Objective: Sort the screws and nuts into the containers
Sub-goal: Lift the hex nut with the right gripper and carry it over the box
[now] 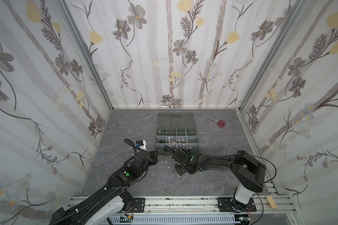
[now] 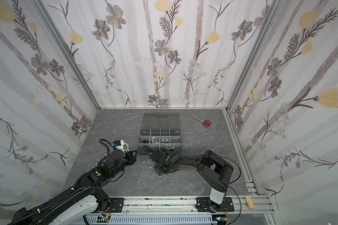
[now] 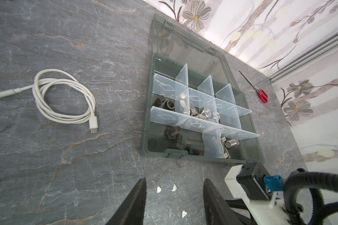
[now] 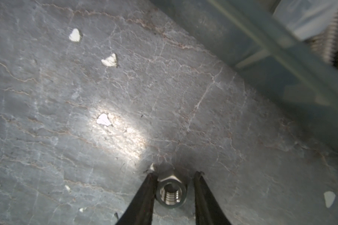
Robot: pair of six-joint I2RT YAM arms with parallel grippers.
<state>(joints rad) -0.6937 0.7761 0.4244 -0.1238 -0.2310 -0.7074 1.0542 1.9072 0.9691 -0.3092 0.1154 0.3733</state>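
A small shiny silver hex nut point(image 4: 171, 191) lies on the grey marbled tabletop point(image 4: 66, 136) with its threaded hole showing, just off the front edge of the dark grey plastic organizer case point(image 3: 143, 140). As far as I can make out, it is the only loose piece outside the case. The right claw point(image 4: 175, 173) sets its two thin black fingers point(image 4: 144, 194) down either side of that nut. One finger sits against a flat and the other shows a sliver of gap, so I'd call the claw narrowly open and not yet gripping. Straddling it flat-to-flat makes sense, since a ring that small would likely squirt out of a corner pinch. Inside the case, clear dividers split the hardware by kind. Black nuts point(image 3: 165, 103) and silver nuts point(image 3: 199, 114) are in the middle row, with black bolts point(image 3: 175, 137) and silver bolts point(image 3: 230, 143) in the row nearest the arms. The smoky lid point(image 3: 183, 44) is swung open at the back, out of the way. The left claw point(image 3: 175, 180) hangs near the case's front corner, jaws well apart and holding nothing, probably parked clear so the arms don't clash. White flecks point(image 4: 74, 35) dot the tabletop. A coiled white cable point(image 3: 64, 101) and red-handled scissors point(image 3: 262, 95) lie well apart from the work.
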